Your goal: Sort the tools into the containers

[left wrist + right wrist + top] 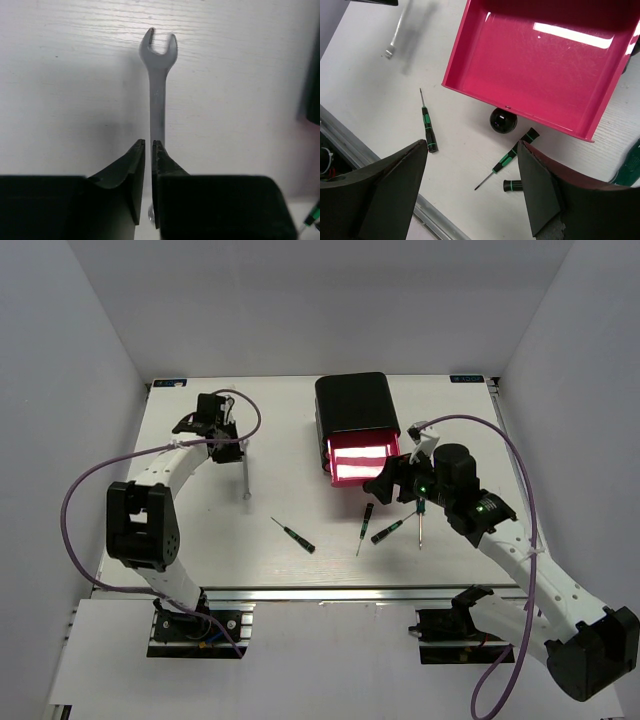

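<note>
A: "At left, what's the left claw (148, 145) doing?"
B: "Nearly shut, empty, above the silver wrench (158, 90). Right claw (472, 146) gapes wide above thin screwdrivers (427, 127) on the bench (370, 100), beside the open pink drawer (540, 65)."

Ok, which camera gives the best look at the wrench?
The left wrist view: the wrench is close up, its open-end head sharp, its shaft beyond the left gripper's fingertips. The top external view shows only a thin silver bar; the right wrist view catches one blurry end.
</note>
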Robot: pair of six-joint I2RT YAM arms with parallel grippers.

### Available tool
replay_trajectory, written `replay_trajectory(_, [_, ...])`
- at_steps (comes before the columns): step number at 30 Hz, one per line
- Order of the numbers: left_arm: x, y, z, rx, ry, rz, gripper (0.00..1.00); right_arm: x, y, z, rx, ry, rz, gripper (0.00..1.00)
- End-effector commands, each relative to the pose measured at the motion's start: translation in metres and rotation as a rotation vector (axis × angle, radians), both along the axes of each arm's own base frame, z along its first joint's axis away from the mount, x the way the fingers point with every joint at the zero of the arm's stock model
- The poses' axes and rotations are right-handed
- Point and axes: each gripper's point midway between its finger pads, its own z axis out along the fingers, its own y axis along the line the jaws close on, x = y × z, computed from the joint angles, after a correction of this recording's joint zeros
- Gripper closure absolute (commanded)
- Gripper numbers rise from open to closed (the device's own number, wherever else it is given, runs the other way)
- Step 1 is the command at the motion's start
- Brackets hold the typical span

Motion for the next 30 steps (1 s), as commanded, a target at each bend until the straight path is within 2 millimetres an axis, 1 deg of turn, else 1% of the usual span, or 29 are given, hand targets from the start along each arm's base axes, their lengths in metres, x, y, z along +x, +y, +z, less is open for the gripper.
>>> replay_trajectory(1, [-0.005, -0.024, 0.042, -0.099, -0.075, -0.076, 1.0, 0.006, -0.004, 0.014, -0.002, -0.084, -0.011, 0.22])
replay_trajectory(2, [-0.007, -0.031, 0.049, -0.115, -0.088, -0.093, 1.0, 0.006, -0.005, 0.015, -0.005, -0.091, -0.012, 0.22])
replay_trajectory(3, [-0.006, -0.037, 0.065, -0.136, -0.118, -0.103, 1.0, 0.006, -0.006, 0.016, -0.01, -0.101, -0.012, 0.22])
replay_trajectory(5, [-0.011, -0.056, 0.082, -0.179, -0.143, -0.148, 1.0, 0.008, -0.009, 0.017, -0.02, -0.113, -0.019, 0.21])
replay_trajectory(6, [-0.011, -0.064, 0.097, -0.201, -0.171, -0.158, 1.0, 0.007, -0.01, 0.019, -0.021, -0.126, -0.017, 0.21])
replay_trajectory(8, [-0.017, -0.077, 0.106, -0.21, -0.177, -0.181, 1.0, 0.008, -0.012, 0.016, -0.033, -0.14, -0.022, 0.2])
replay_trajectory(10, [-0.022, -0.077, 0.106, -0.205, -0.175, -0.162, 1.0, 0.01, -0.014, 0.015, -0.035, -0.144, -0.033, 0.21])
replay_trajectory(12, [-0.026, -0.073, 0.096, -0.191, -0.16, -0.14, 1.0, 0.01, -0.014, 0.013, -0.036, -0.138, -0.036, 0.2])
replay_trajectory(13, [-0.029, -0.072, 0.088, -0.185, -0.141, -0.138, 1.0, 0.01, -0.014, 0.013, -0.033, -0.139, -0.032, 0.2])
replay_trajectory(16, [-0.034, -0.077, 0.073, -0.168, -0.102, -0.145, 1.0, 0.007, -0.01, 0.014, -0.028, -0.154, 0.002, 0.2])
replay_trajectory(17, [-0.036, -0.086, 0.062, -0.161, -0.072, -0.162, 1.0, 0.006, -0.01, 0.01, -0.041, -0.16, 0.018, 0.18])
replay_trajectory(19, [-0.037, -0.097, 0.05, -0.155, -0.043, -0.174, 0.89, 0.005, -0.008, 0.007, -0.052, -0.167, 0.041, 0.16])
replay_trajectory(20, [-0.038, -0.107, 0.037, -0.129, -0.014, -0.175, 0.83, 0.006, -0.009, 0.004, -0.065, -0.168, 0.044, 0.15])
replay_trajectory(21, [-0.038, -0.111, 0.032, -0.117, -0.001, -0.167, 0.76, 0.007, -0.009, 0.002, -0.074, -0.163, 0.043, 0.15])
replay_trajectory(22, [-0.038, -0.115, 0.026, -0.108, 0.011, -0.165, 0.65, 0.008, -0.01, 0.001, -0.079, -0.165, 0.04, 0.15])
replay_trajectory(23, [-0.037, -0.126, 0.017, -0.108, 0.03, -0.17, 0.59, 0.008, -0.011, 0.001, -0.085, -0.17, 0.04, 0.14])
replay_trajectory(24, [-0.036, -0.129, 0.013, -0.095, 0.035, -0.165, 0.55, 0.009, -0.011, 0.001, -0.089, -0.174, 0.041, 0.14])
replay_trajectory(25, [-0.033, -0.131, 0.009, -0.069, 0.033, -0.156, 0.49, 0.009, -0.012, 0.0, -0.093, -0.176, 0.038, 0.14])
replay_trajectory(26, [-0.033, -0.139, 0.008, -0.059, 0.032, -0.166, 0.47, 0.009, -0.013, 0.0, -0.096, -0.181, 0.038, 0.14])
replay_trajectory(27, [-0.033, -0.142, -0.006, -0.034, 0.061, -0.164, 0.45, 0.008, -0.014, 0.0, -0.099, -0.187, 0.037, 0.14])
replay_trajectory(28, [-0.033, -0.142, -0.011, -0.001, 0.071, -0.155, 0.44, 0.008, -0.015, -0.001, -0.102, -0.186, 0.031, 0.14])
replay_trajectory(29, [-0.035, -0.146, -0.016, 0.017, 0.079, -0.16, 0.43, 0.009, -0.016, -0.002, -0.105, -0.188, 0.028, 0.14])
replay_trajectory(30, [-0.033, -0.148, -0.024, 0.039, 0.092, -0.155, 0.43, 0.008, -0.016, -0.002, -0.106, -0.189, 0.028, 0.14])
